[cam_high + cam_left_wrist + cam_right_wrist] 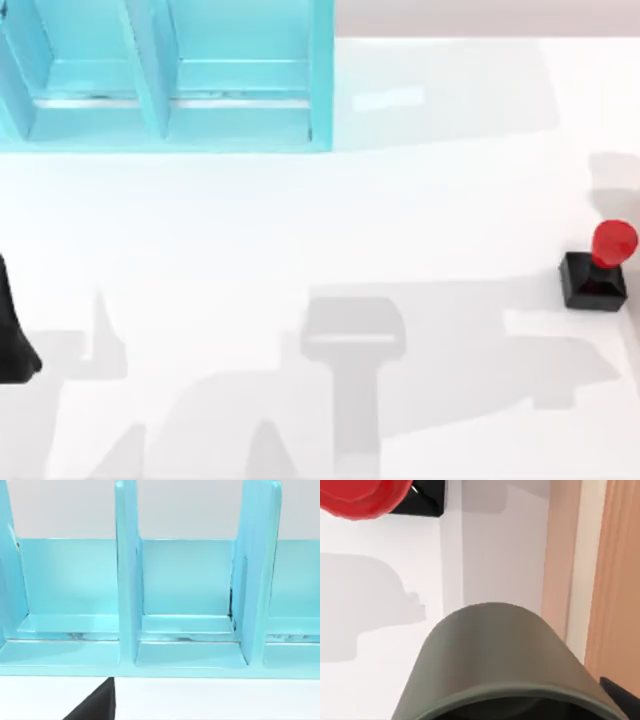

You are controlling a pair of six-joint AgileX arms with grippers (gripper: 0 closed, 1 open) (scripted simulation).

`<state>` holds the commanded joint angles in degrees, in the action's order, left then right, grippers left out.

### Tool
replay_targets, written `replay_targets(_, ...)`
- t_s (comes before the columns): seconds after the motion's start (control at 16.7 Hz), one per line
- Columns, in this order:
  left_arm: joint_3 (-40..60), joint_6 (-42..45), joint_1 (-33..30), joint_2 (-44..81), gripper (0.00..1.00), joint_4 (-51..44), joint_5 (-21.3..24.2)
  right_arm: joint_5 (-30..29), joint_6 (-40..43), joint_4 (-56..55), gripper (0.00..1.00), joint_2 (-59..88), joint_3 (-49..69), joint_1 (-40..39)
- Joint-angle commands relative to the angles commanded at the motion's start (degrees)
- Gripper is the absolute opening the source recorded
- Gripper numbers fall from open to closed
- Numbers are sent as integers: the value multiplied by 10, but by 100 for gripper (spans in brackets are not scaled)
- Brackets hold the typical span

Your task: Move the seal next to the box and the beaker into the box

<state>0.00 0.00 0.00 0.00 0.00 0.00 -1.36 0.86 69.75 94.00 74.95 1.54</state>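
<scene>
seal: the stamp (597,266) stands upright on the table (300,230) near the right edge, well apart from the box (160,110) at top left; not yet moved.
cup: the olive-grey cup (495,665) sits right under the right wrist camera, with the stamp's red knob near it; it is not in the box.
box: blue, its compartments empty.
right gripper: appears to be carrying the cup, though i cannot tell how its fingers are set.
left arm: dark piece at the table's left edge, parked; fingers cannot be judged.
progress: both moves left.
writing: no readable labels or brands.
</scene>
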Motion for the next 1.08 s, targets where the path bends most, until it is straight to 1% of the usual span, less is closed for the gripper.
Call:
replay_targets(0.24, 0, 0, 0, 0, 100, 0, 0, -9, 210, -19, 0, -31, -39, 208)
replay_targets(0.36, 0, 0, 0, 0, 100, 0, 0, -10, 288, -30, 0, -45, -59, 286)
replay_targets(0.48, 0, 0, 0, 0, 100, 0, 0, -8, 340, -40, 0, -56, -75, 338)
replay_targets(0.66, 0, 0, 0, 0, 100, 0, 0, -5, 374, -48, 0, -66, -88, 372)
replay_targets(0.96, 0, 0, 0, 0, 100, 0, 0, -6, 373, -48, 0, -64, -88, 369)
replay_targets(1.08, 0, 0, 0, 0, 100, 0, 0, -6, 370, -66, 0, -63, -102, 367)
